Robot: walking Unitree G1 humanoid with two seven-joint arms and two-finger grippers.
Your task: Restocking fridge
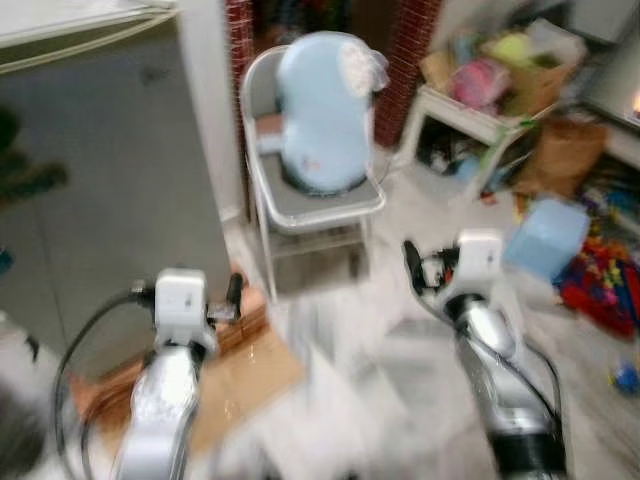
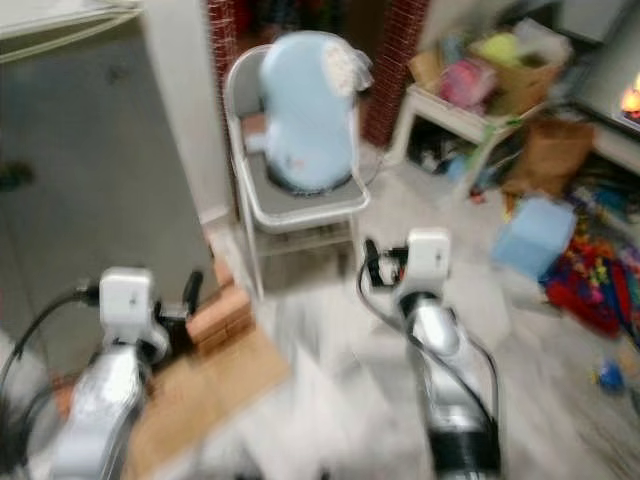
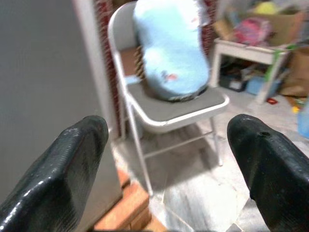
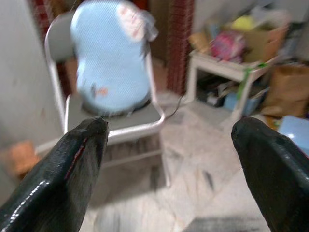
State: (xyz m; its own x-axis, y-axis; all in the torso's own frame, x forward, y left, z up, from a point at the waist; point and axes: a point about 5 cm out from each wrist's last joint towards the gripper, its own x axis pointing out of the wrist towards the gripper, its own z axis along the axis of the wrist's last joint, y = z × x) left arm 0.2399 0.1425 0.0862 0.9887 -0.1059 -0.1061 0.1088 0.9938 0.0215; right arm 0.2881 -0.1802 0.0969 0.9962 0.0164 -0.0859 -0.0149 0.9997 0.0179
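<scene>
Left eye view is giving you a blurred look down over both arms, so fine detail is lost. You are seeing the tall grey fridge (image 1: 100,190) filling the upper left of the frame, its door closed. Just right of it, at upper centre, a white folding metal chair (image 1: 310,205) is standing on the pale floor, and a light blue rounded padded bundle (image 1: 322,110) is sitting upright on its seat, leaning against the backrest. At lower left, a stack of reddish bricks and a tan cardboard sheet (image 1: 240,360) are lying at the fridge's foot.

Your left gripper (image 3: 166,159) is hanging empty at lower left, near the fridge's corner and above the cardboard; in the left wrist view its two black fingers (image 3: 72,164) are standing wide apart with the chair between them. Your right gripper (image 4: 174,159) is hovering empty at lower centre-right over bare floor, below the chair, its fingers (image 4: 270,164) likewise spread wide.

At upper right you are looking at a low white table (image 1: 470,115) piled with coloured clutter, a brown paper bag (image 1: 560,155) beside it, and a light blue box (image 1: 545,238) on the floor near scattered colourful toys (image 1: 600,280)
</scene>
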